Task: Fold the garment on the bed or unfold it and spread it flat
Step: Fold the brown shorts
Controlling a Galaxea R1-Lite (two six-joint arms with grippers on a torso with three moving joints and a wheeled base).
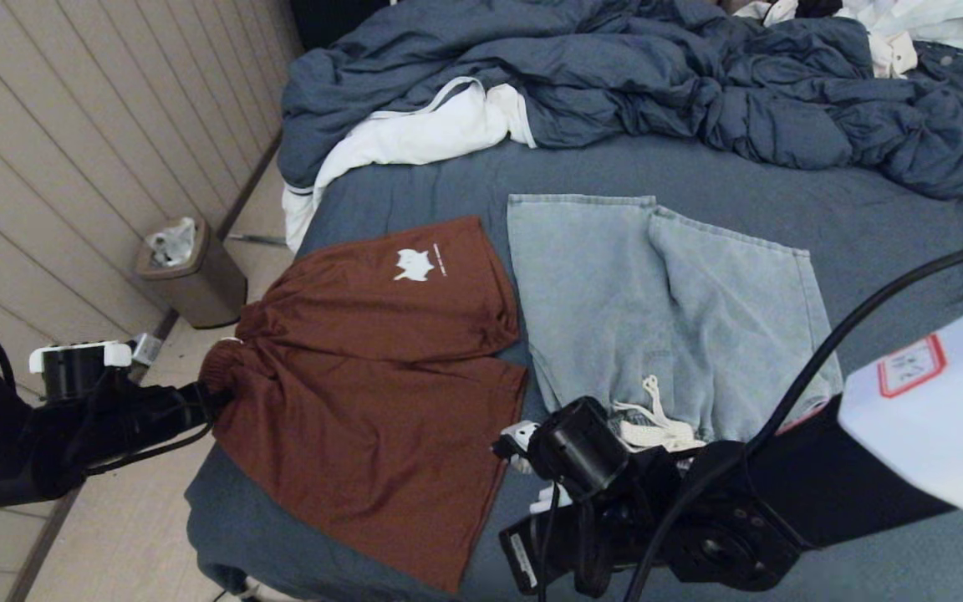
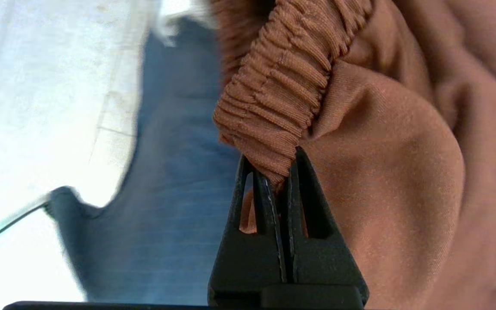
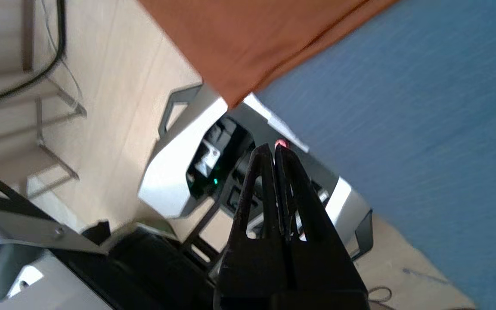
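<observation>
From the head view, rust-brown shorts (image 1: 373, 385) lay spread on the bed (image 1: 866, 226) beside grey-blue shorts (image 1: 665, 301), while the wrist views showed the left gripper (image 2: 276, 170) pinching the brown ribbed waistband (image 2: 274, 99) and the right gripper (image 3: 274, 150) clenched on nothing past the bed's edge.

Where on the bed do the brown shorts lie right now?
In the head view, the brown shorts lie at the bed's near left corner, beside the light blue shorts.

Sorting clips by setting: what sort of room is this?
Most likely a bedroom: a bed with a rumpled duvet, brown shorts and denim shorts spread on it, a small waste bin on the floor beside.
</observation>
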